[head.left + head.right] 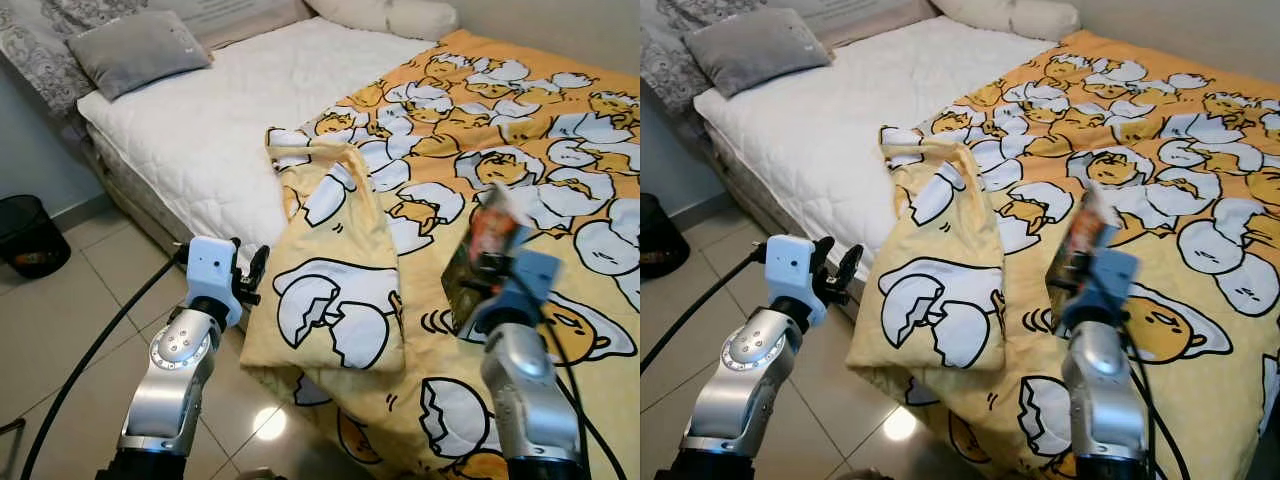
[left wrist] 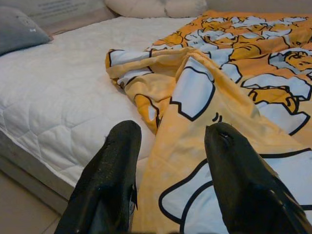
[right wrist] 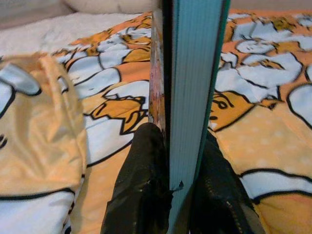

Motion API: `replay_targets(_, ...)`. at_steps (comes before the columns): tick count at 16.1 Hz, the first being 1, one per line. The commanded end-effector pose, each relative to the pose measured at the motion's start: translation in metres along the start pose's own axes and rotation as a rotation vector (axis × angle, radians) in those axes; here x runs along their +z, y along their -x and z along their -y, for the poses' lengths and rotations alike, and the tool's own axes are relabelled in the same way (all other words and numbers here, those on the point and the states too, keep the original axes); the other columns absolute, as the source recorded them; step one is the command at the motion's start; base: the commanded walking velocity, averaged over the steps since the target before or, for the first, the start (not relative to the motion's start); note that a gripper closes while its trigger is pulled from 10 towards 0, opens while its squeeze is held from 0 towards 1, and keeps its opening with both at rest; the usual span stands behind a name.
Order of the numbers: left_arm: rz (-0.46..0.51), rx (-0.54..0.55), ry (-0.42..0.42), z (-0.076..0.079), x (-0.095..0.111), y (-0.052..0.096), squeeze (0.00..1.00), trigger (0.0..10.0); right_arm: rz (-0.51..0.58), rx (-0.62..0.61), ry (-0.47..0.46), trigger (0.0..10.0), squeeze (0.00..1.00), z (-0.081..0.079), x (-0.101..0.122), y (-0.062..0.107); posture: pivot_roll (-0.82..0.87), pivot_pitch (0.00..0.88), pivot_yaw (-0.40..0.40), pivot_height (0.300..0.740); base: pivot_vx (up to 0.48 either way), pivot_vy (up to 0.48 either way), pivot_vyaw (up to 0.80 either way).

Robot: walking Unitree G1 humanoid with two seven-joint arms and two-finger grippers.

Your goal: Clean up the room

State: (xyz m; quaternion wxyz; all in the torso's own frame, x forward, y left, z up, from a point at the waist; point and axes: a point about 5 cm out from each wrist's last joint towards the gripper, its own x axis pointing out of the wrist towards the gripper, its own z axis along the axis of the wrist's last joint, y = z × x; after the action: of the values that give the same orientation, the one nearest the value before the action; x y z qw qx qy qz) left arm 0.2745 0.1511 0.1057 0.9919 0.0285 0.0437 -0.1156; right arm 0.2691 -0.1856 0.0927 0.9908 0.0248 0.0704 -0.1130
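A yellow-orange blanket printed with egg cartoons covers the right side of the bed, and a folded flap of it hangs over the near edge. My right gripper is shut on a thin book with a teal edge, held upright above the blanket. My left gripper is open, close to the bed's near edge beside the hanging flap, with nothing between its fingers.
The bare white mattress fills the bed's left half, with a grey pillow and a white pillow at the head. A black waste bin stands on the tiled floor at the left.
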Motion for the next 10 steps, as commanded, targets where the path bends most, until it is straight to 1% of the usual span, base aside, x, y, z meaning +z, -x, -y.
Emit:
replay_targets(1,0.008,0.015,-0.018,-0.0013,0.0019,0.0005,0.0,10.0,0.022,0.002,0.004,10.0,0.0,-0.002,0.0063,-0.001,-0.02,0.0,0.022,0.74,0.0,0.322,0.0)
replay_targets(2,0.007,0.019,-0.023,-0.0011,0.0023,0.0002,0.0,10.0,0.021,-0.012,-0.002,10.0,0.0,0.0002,0.0073,-0.0018,-0.02,0.0,0.019,0.74,0.0,0.334,0.0)
replay_targets(3,0.009,0.022,-0.023,-0.0017,0.0031,0.0,0.0,10.0,0.022,-0.004,-0.018,10.0,0.0,-0.0008,0.0083,-0.0019,-0.01,0.0,0.021,0.74,0.0,0.334,0.0)
replay_targets(4,0.011,0.03,-0.02,-0.0033,0.0044,-0.0001,0.0,10.0,0.024,0.01,-0.004,10.0,0.0,-0.0036,0.0087,-0.0021,-0.02,0.0,0.023,0.74,0.0,0.337,0.0)
replay_targets(5,0.012,0.036,-0.02,-0.0049,0.0052,-0.0004,0.0,10.0,-0.001,-0.013,0.037,10.0,0.0,-0.0023,0.0058,-0.0033,-0.01,0.0,0.023,0.74,0.0,0.337,-0.67)
replay_targets(6,0.012,0.039,-0.021,-0.0058,0.0052,-0.0006,0.0,10.0,-0.001,-0.04,0.012,10.0,0.0,0.0013,0.0056,-0.0036,-0.01,0.0,0.024,0.74,0.0,0.341,-0.76)
replay_targets(7,0.011,0.04,-0.024,-0.0062,0.005,-0.0007,0.0,10.0,0.009,-0.065,-0.04,10.0,0.0,0.0047,0.007,-0.0037,-0.01,0.0,0.025,0.74,0.0,0.345,-0.8)
replay_targets(8,0.011,0.041,-0.024,-0.0061,0.0051,-0.0009,0.0,10.0,0.021,-0.07,-0.096,10.0,0.0,0.0061,0.009,-0.0039,-0.01,0.0,0.026,0.74,0.0,0.341,-0.8)
replay_targets(10,0.011,0.038,-0.026,-0.0053,0.0055,-0.0014,0.0,10.0,0.015,-0.057,-0.175,10.0,0.0,0.0059,0.0105,-0.0044,-0.01,0.0,0.025,0.74,0.0,0.343,-0.8)
